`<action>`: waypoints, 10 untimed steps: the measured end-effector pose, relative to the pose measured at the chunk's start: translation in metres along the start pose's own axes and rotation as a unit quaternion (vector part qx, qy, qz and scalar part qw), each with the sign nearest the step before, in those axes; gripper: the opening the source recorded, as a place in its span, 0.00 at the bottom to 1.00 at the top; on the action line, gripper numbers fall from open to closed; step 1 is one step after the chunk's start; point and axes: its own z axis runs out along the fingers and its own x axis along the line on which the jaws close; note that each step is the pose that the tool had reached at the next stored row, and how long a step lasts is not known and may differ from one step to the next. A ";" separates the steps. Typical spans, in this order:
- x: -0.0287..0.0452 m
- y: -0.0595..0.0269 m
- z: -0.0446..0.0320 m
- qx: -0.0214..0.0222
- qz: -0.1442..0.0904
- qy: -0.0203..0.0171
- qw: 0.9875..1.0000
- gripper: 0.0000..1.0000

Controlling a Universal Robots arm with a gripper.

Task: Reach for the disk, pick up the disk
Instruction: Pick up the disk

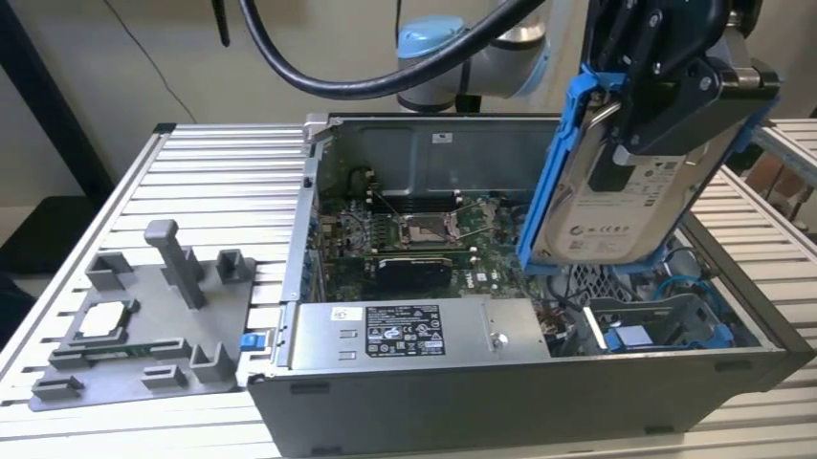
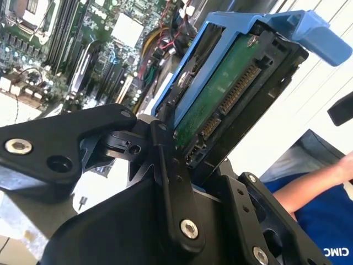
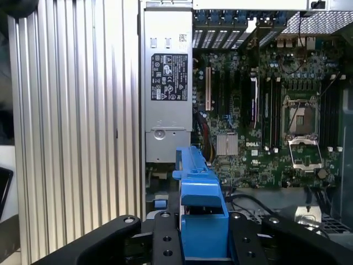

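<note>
The disk point(image 1: 626, 196), a silver drive with a white label in a blue plastic frame, hangs tilted above the open computer case's right side. My gripper point(image 1: 671, 100) is shut on its upper end, black jaws clamping both faces. In the second wrist view the disk point(image 2: 220, 99) shows its green circuit board and connector between the black fingers point(image 2: 165, 165). In the first wrist view the blue frame's edge point(image 3: 201, 204) sits between the fingers point(image 3: 162, 237), above the motherboard.
The open computer case point(image 1: 511, 392) holds a motherboard point(image 1: 422, 229), a grey power supply point(image 1: 396, 335) and a dark grey drive bay point(image 1: 651, 330) under the disk. A grey fixture point(image 1: 166, 335) with a small chip point(image 1: 102, 320) lies on the slatted table point(image 1: 217, 182). A person's arm point(image 2: 314, 185) shows beside the case.
</note>
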 end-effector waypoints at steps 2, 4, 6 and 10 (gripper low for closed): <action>-0.0001 -0.0034 -0.0001 0.000 0.000 0.000 1.000 0.00; -0.0002 -0.0060 0.0000 0.000 0.000 0.000 1.000 0.00; -0.0002 -0.0079 0.0000 0.000 0.000 0.000 1.000 0.00; -0.0003 -0.0119 0.0001 0.000 0.000 0.000 1.000 0.00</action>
